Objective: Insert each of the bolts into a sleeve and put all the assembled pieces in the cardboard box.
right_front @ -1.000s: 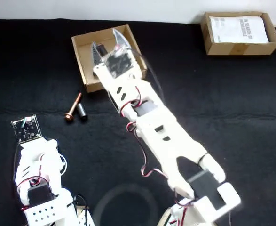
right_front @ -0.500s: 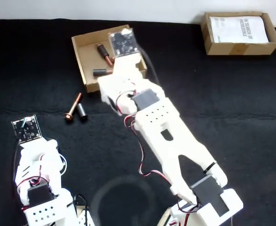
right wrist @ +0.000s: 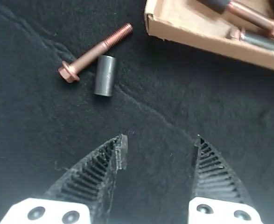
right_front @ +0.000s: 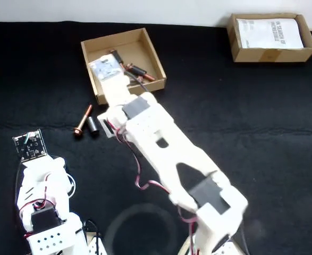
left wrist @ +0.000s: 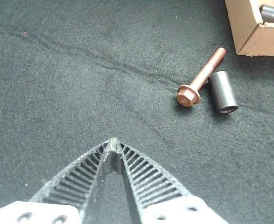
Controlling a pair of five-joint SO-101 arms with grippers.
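Pulled back from the cardboard box [right_front: 113,37], where three assembled pieces [right_front: 138,70] lie, the right gripper [right wrist: 160,140] hangs wide and empty near the last loose bolt [right wrist: 95,51] and sleeve [right wrist: 104,75], side by side on the tabletop [right_front: 251,133] beside the box's near-left corner.

Left tool [left wrist: 113,143] closed, right tool [right wrist: 160,141] spread wide, both empty.

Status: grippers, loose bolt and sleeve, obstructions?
Left gripper shut, right gripper open, both empty. Copper bolt and dark grey sleeve loose, side by side, outside brown cardboard box. Nothing blocking them.
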